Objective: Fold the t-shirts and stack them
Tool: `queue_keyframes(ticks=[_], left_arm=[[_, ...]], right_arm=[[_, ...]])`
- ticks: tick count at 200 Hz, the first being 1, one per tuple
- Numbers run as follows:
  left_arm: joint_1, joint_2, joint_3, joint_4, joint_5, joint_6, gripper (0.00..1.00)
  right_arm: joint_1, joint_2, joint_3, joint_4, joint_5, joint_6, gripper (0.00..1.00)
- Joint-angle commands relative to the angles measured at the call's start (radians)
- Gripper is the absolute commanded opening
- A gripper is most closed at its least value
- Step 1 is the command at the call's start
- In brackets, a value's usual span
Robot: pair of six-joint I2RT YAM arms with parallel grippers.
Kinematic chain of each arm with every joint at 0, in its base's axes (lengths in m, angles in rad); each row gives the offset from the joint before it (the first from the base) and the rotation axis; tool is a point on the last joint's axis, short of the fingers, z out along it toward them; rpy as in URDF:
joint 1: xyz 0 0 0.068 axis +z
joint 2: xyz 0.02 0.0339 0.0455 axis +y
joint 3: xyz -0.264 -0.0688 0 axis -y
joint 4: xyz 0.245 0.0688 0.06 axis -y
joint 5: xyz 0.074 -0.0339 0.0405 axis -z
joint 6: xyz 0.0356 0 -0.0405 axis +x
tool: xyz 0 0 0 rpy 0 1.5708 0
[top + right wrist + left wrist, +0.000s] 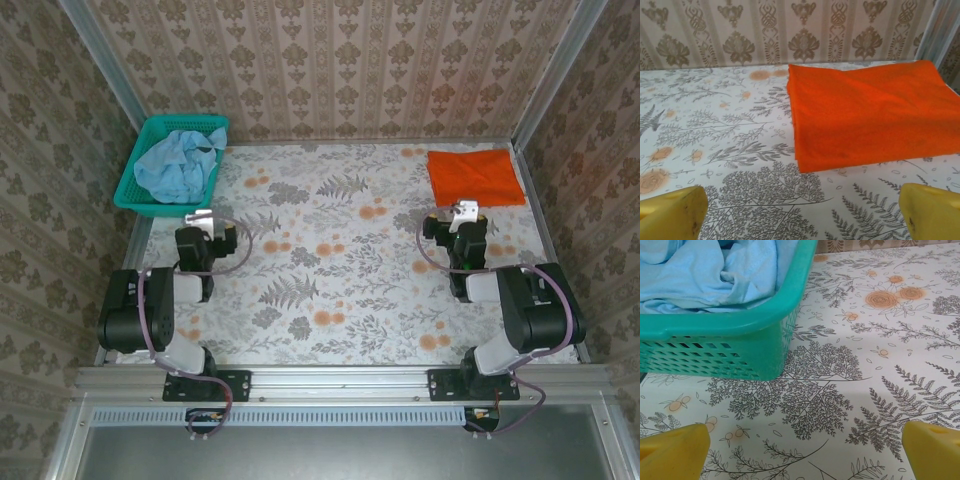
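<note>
Pale blue t-shirt (pixel 178 165) lies crumpled, partly hidden inside teal basket (pixel 160 210), upper left. Folded orange t-shirt (pixel 476 177) stretches sideways, upper right. Left gripper (pixel 203 218) and right gripper (pixel 463 211) gape wide, empty.

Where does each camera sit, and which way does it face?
Top external: above and behind the bases, looking down at the table; both arms show.
Left wrist: low, facing the basket holding the blue t-shirt; own yellow fingers.
Right wrist: low, facing the folded orange t-shirt; own yellow fingers.
Shared: orange t-shirt, top and right wrist.
</note>
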Motion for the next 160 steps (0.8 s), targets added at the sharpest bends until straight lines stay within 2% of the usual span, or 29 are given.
queue_keyframes(ticks=[1, 138, 160], left_arm=[[-0.002, -0.006, 0.017, 0.006, 0.017, 0.016, 1.00], [-0.006, -0.006, 0.014, 0.010, 0.012, 0.019, 1.00], [-0.006, -0.006, 0.014, 0.010, 0.012, 0.018, 1.00]], right_arm=[[-0.002, -0.010, -0.003, -0.054, -0.006, 0.020, 0.99], [0.002, -0.013, -0.027, -0.011, 0.021, 0.026, 0.99], [0.002, -0.009, -0.006, -0.047, 0.021, 0.027, 1.00]])
